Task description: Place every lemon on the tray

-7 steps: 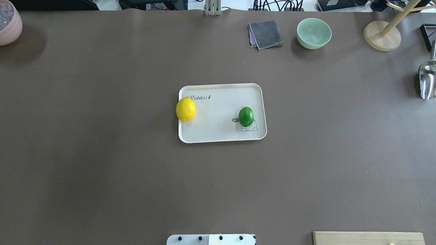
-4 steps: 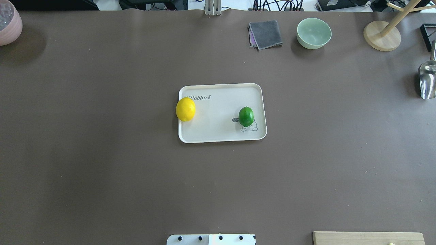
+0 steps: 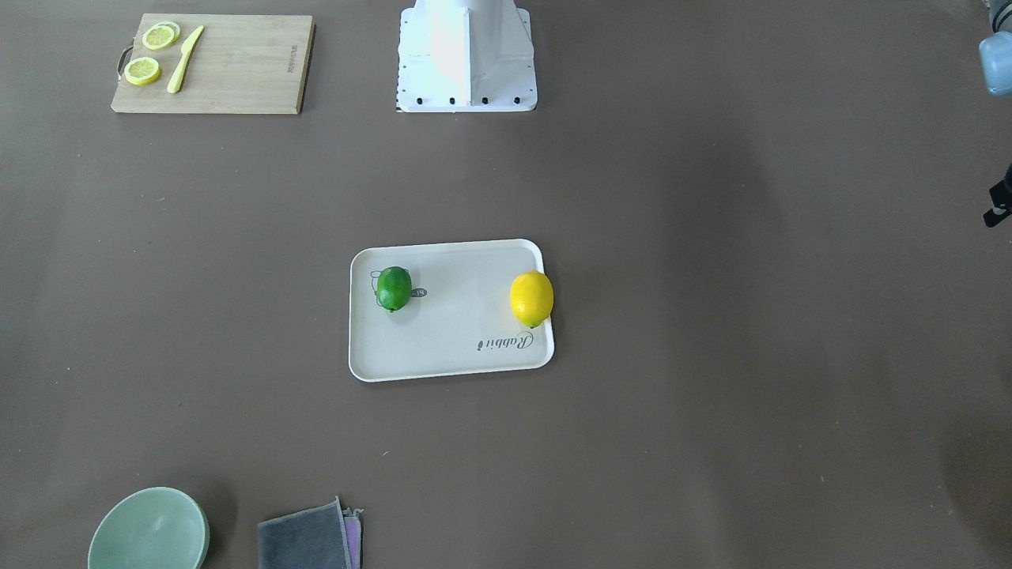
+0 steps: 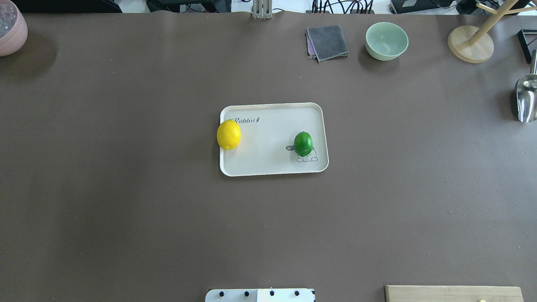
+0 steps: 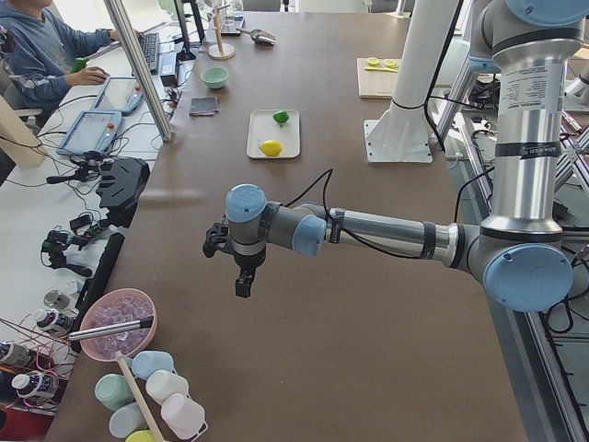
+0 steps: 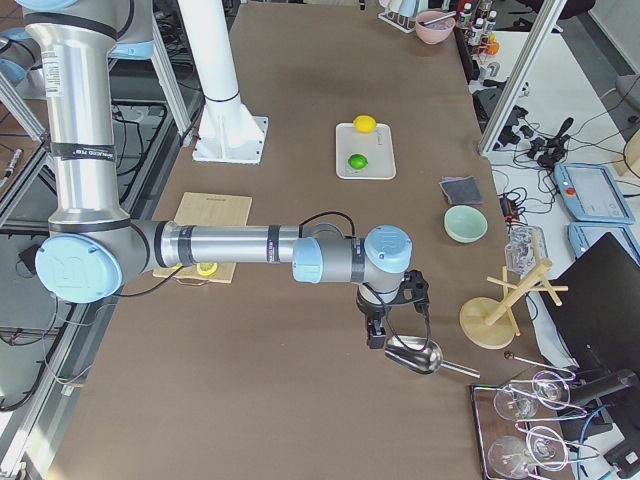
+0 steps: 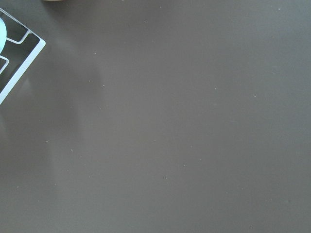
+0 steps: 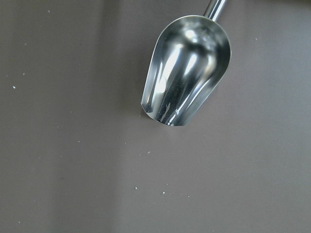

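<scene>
The off-white tray [image 4: 268, 165] lies at the middle of the table. The yellow lemon [image 4: 228, 134] sits at its left rim, slightly over the edge. The dark green lemon [image 4: 303, 143] sits on the tray's right part, over the cartoon drawing. Both also show in the front-facing view: the yellow lemon [image 3: 531, 298] and the green lemon [image 3: 394, 288]. My left gripper [image 5: 241, 281] hangs over bare table far to the left, and my right gripper [image 6: 377, 335] hangs far to the right by a metal scoop. I cannot tell whether either is open or shut.
A metal scoop [image 8: 187, 68] lies under my right wrist. A green bowl [image 4: 386, 40], a grey cloth [image 4: 327, 42] and a wooden stand [image 4: 470, 44] are along the far edge, right of the middle. A bamboo cutting board [image 3: 213, 63] holds lemon slices and a knife. A pink bowl [image 4: 10, 29] stands far left.
</scene>
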